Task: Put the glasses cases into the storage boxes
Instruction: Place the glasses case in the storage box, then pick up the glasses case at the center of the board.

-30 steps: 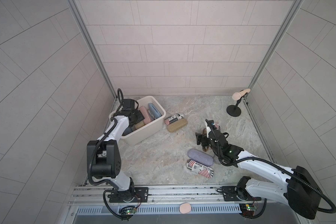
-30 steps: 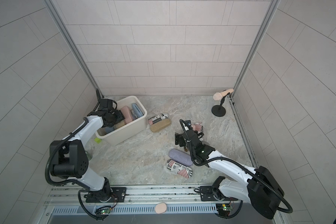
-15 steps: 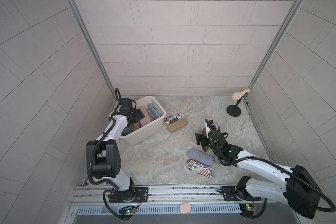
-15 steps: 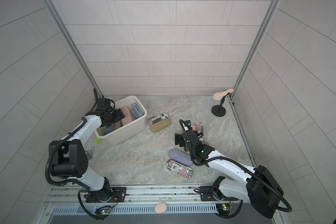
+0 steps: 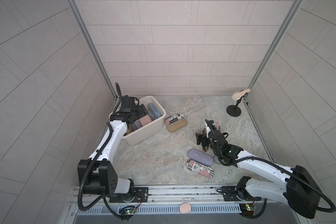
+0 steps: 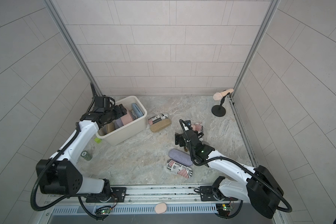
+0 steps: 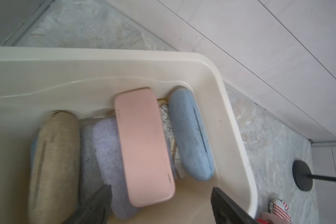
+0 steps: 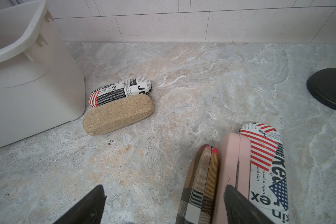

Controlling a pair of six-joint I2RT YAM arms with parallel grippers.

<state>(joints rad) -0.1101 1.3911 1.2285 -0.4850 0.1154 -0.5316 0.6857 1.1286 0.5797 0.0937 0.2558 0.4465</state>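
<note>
Left gripper [image 7: 160, 191] hung with fingers apart over the storage box [image 5: 144, 133], above a pink case [image 7: 144, 145] packed inside against a lilac case [image 7: 109, 155] and a light blue case [image 7: 190, 135]. Right gripper [image 8: 163, 187], well away from the box, was spread too, a plaid case [image 8: 200, 184] lying loose between its fingers. We saw a marbled tabletop [image 5: 153, 155] closed in by tiled walls [image 5: 182, 48]; the box stood near the wall, a newspaper case [image 8: 120, 91] and a tan case [image 8: 118, 114] just beside it, bare surface past them.
</note>
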